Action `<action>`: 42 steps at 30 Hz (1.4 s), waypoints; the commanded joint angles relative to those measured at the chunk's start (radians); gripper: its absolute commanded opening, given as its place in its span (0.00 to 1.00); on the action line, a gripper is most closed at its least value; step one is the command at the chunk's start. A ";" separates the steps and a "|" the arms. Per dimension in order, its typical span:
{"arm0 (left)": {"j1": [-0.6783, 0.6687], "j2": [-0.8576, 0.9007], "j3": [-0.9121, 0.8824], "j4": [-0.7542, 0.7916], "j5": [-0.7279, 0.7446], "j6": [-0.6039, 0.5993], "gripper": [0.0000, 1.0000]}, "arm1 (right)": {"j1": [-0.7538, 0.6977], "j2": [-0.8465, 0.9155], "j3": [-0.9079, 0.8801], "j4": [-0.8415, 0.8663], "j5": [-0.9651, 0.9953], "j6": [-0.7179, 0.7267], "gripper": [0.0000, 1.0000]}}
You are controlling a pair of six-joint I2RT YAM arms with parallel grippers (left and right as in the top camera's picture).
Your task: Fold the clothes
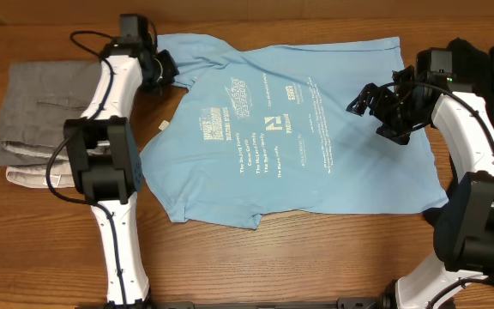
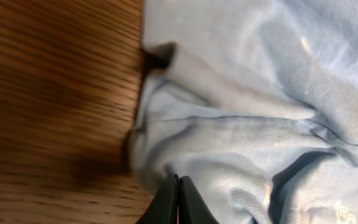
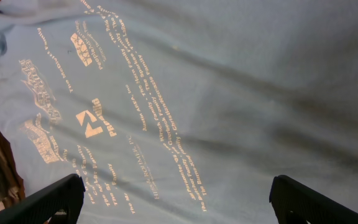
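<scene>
The clothes are one light blue T-shirt [image 1: 281, 120], spread flat on the wooden table with its white logos and text facing up. At the shirt's upper left corner my left gripper [image 1: 163, 69] is shut. In the left wrist view its fingertips [image 2: 178, 180] meet at a bunched, wrinkled edge of the shirt [image 2: 241, 124], which appears pinched between them. Over the right part of the shirt my right gripper [image 1: 376, 107] hovers wide open. The right wrist view shows the printed cloth [image 3: 197, 112] below the right gripper [image 3: 179, 199], with nothing between its fingers.
A folded grey garment [image 1: 37, 103] lies at the left on top of a white cloth [image 1: 28, 178]. Dark clothing [image 1: 487, 60] sits at the far right, behind the right arm. Bare wood table [image 1: 298, 257] runs along the front.
</scene>
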 commanded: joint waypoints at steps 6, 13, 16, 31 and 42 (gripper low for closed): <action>-0.029 0.024 -0.001 -0.001 -0.090 0.003 0.04 | -0.004 0.000 0.017 0.005 -0.009 0.000 1.00; -0.029 0.024 -0.019 0.002 -0.116 0.004 0.04 | -0.004 0.000 0.017 0.005 -0.009 0.000 1.00; -0.029 0.024 -0.040 0.025 -0.115 0.005 0.04 | -0.004 0.000 0.017 0.005 -0.009 0.000 1.00; -0.025 0.024 -0.074 0.084 -0.413 0.248 0.04 | -0.004 0.000 0.017 0.005 -0.009 0.000 1.00; -0.042 0.023 -0.029 0.280 -0.536 0.451 0.05 | -0.004 0.000 0.017 0.005 -0.009 0.000 1.00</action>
